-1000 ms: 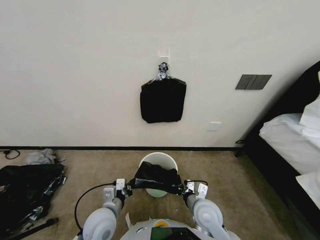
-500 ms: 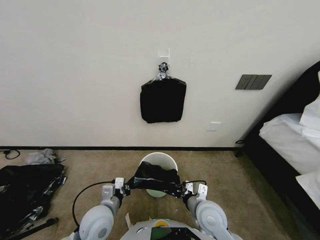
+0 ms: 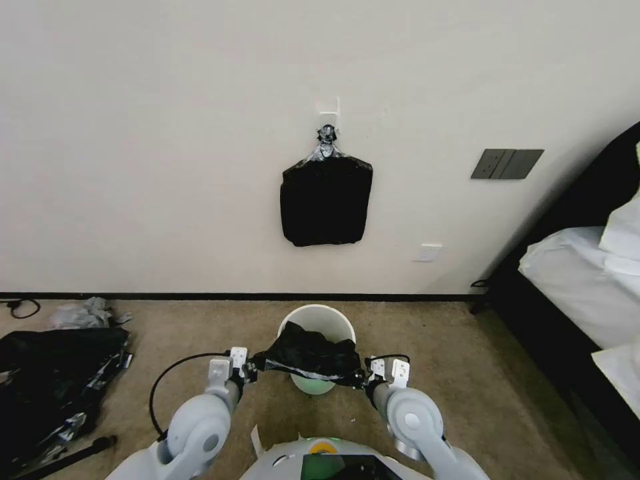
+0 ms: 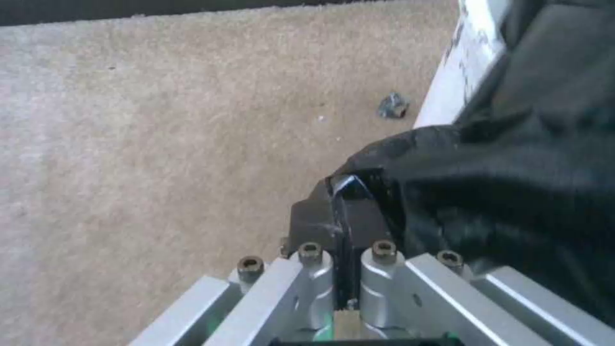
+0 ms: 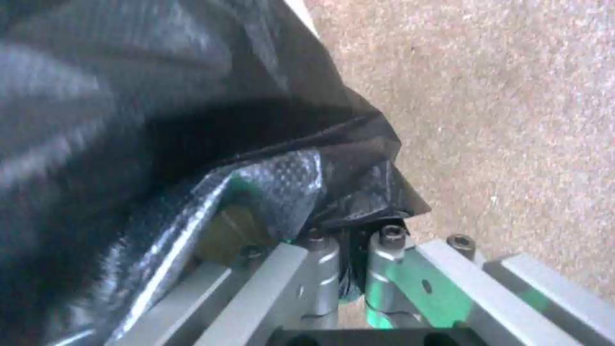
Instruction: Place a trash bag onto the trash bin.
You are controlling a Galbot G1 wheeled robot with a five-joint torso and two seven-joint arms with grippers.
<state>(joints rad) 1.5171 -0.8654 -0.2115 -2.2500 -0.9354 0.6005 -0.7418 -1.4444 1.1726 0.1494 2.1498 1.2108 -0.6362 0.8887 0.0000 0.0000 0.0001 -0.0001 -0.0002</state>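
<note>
A glossy black trash bag [image 3: 308,357] hangs stretched between my two grippers, over the near half of the cream-white trash bin [image 3: 325,319] on the carpet. My left gripper [image 3: 255,366] is shut on the bag's left edge; the left wrist view shows the left gripper [image 4: 343,192] pinching black film [image 4: 499,192] beside the bin's white wall [image 4: 451,81]. At the bag's right edge my right gripper [image 3: 361,380] is shut too, and in the right wrist view the right gripper [image 5: 352,230] has crinkled plastic [image 5: 192,120] draped over it. The bin's far rim stays uncovered.
A flat bundle of black bags [image 3: 326,199] hangs from a wall hook straight ahead. A black heap with silvery scraps [image 3: 53,380] lies on the floor at left, with grey wads [image 3: 81,313] behind it. A bed with white bedding [image 3: 587,293] fills the right side.
Both grippers have moved slightly forward, away from me, with the bag, which still sits over the bin about where it was.
</note>
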